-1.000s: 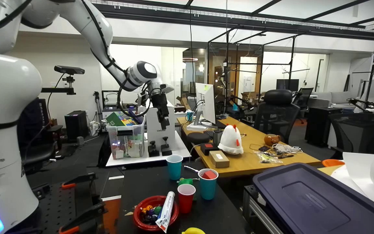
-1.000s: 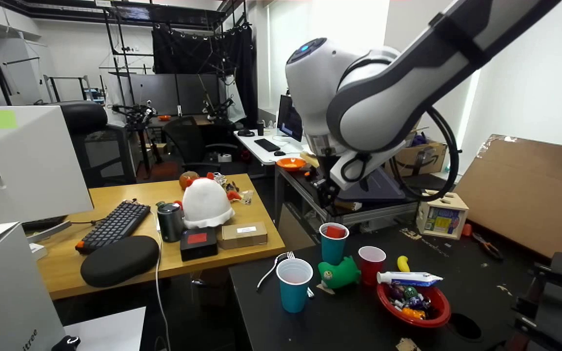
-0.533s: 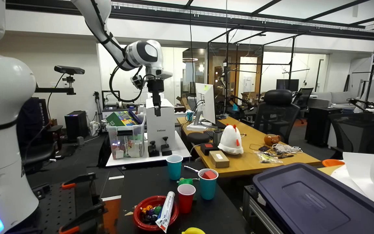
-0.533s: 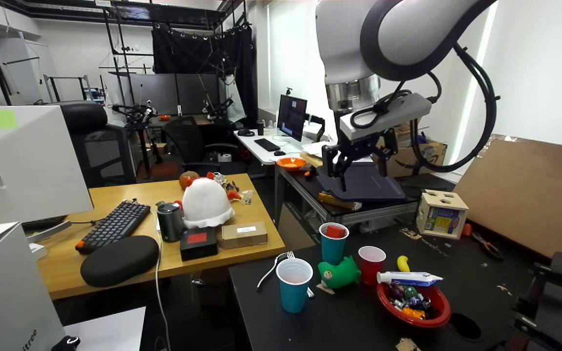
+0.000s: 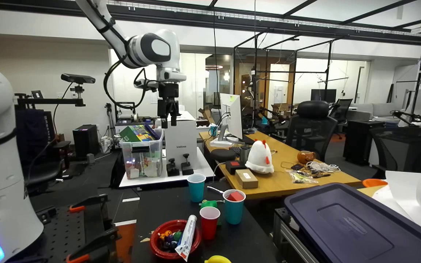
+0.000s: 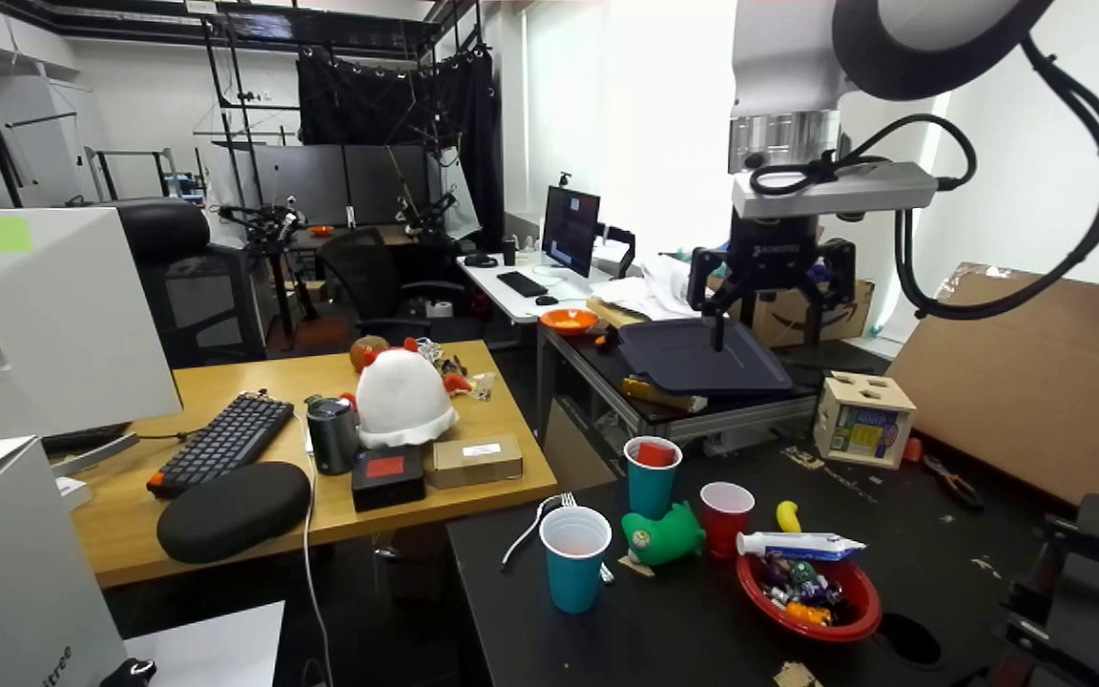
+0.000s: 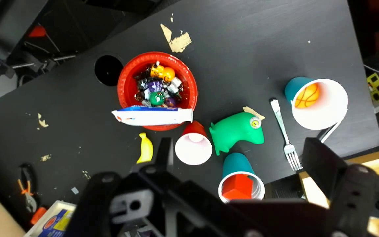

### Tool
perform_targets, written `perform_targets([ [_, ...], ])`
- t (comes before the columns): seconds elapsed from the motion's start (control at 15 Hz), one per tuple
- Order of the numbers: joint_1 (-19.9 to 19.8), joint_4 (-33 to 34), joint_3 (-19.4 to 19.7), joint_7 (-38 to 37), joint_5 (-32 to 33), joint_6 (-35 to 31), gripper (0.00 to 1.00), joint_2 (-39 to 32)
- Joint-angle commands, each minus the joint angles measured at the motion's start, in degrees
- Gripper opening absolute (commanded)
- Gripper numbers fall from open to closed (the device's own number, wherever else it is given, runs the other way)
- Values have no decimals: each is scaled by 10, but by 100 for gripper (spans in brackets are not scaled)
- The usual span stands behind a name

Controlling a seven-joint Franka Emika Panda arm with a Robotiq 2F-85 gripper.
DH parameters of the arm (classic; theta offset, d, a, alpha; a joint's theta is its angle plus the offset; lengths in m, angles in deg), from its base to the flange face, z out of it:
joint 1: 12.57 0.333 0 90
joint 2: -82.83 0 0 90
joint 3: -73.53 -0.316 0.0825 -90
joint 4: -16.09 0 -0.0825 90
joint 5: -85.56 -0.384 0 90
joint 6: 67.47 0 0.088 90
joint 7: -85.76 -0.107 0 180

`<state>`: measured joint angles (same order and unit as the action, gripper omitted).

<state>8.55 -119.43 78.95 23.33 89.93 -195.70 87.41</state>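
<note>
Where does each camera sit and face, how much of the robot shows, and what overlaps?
An exterior view: from the side near the lid, facing the monitor; base, arm and claw at left.
An exterior view: from the side near the monitor, facing the lid; the arm's end and open claw at upper right.
Wrist view: mounted by the claw, looking down on the table; claw fingers at the bottom.
Shared: bowl and cups in both exterior views.

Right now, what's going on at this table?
The gripper hangs open above the black table, holding nothing. In the wrist view, a green toy and a red cup show between its fingers, untouched. One teal cup holds a red block, another teal cup an orange ball. A white tube lies across a red bowl of trinkets.
</note>
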Motion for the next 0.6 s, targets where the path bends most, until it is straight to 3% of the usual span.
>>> perform_targets([
  [0.0, -72, -56, -55, 58, -52, -16, 100, 31],
  [0.53, -146, -50, -68, 371, -60, 106, 100, 3],
])
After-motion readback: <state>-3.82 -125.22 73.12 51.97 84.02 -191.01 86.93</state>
